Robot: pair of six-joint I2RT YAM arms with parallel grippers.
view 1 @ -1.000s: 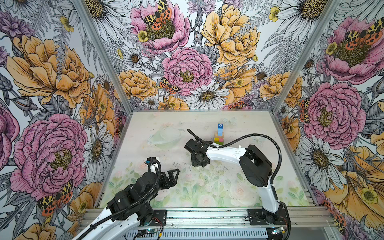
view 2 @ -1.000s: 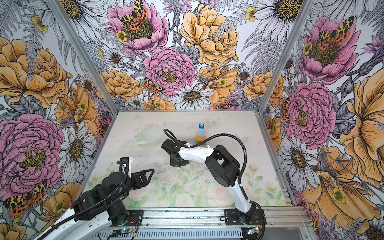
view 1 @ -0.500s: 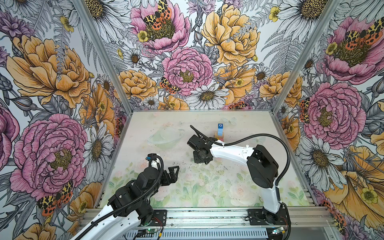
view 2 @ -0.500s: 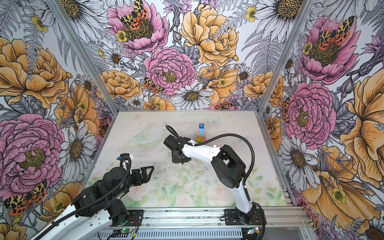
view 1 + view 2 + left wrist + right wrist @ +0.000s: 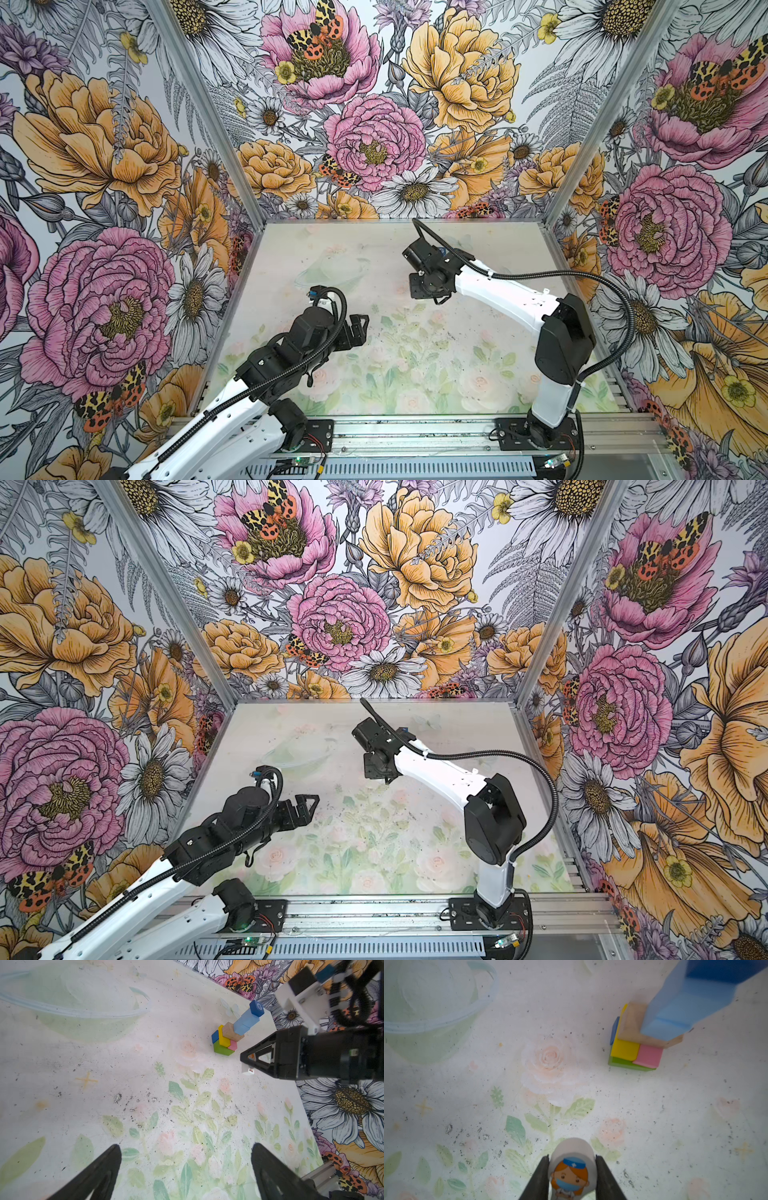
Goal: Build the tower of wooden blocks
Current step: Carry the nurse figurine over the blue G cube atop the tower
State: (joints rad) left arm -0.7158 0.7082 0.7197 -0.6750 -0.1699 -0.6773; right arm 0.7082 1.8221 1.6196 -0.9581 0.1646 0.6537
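The wood block tower (image 5: 232,1032) stands near the back of the table: green base, yellow and pink bricks, a tan brick, light blue blocks (image 5: 675,1012) and a dark blue cube on top. In both top views my right arm hides nearly all of it. My right gripper (image 5: 572,1157) is shut on the white toy figure (image 5: 572,1169), which bears a masked nurse picture. It hangs above the table, just beside the tower (image 5: 637,1043). The left wrist view shows that gripper (image 5: 247,1064) and figure (image 5: 249,1071) close to the tower's foot. My left gripper (image 5: 186,1147) is open and empty, near the table's front left (image 5: 359,328).
The table mat (image 5: 415,374) has a pale floral print with dark specks and a faint planet drawing (image 5: 72,1012). Flowered walls close in the left, back and right sides. A metal rail (image 5: 415,432) with both arm bases runs along the front edge.
My right gripper has carried the figure toward the back right and now covers the tower in the top views. My left gripper has drifted slightly farther in, still open.
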